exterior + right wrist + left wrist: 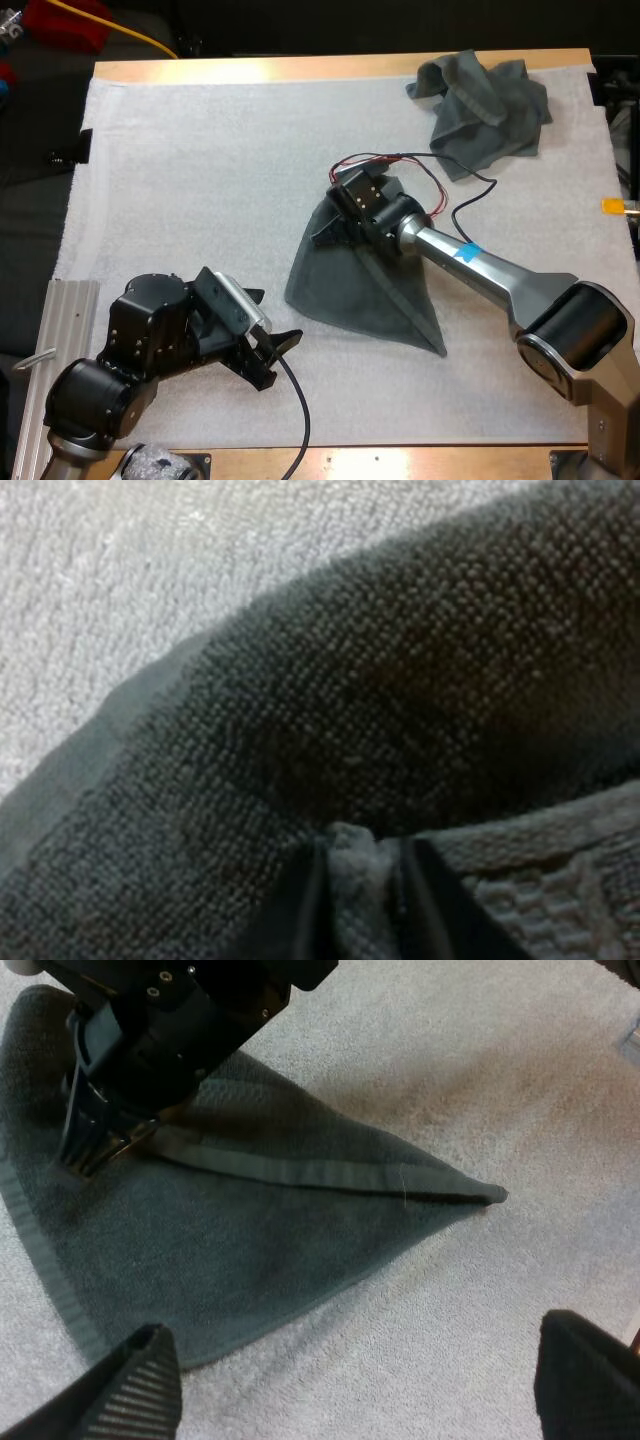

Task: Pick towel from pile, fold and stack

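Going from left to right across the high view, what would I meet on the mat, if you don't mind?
Left jaws, standing open → spread towel → crumpled towel.

Wooden table (350, 68), white mat (200, 180) spread over nearly all of it. Near the mat's middle lies a triangular towel (350, 290), flat; at the mat's far right corner, a crumpled towel (490, 105).

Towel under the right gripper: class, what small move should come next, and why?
Probably lift the right gripper with the fold it holds. The right gripper is shut on a fold, the left is open and clear of it, and the towel lies loosely spread.
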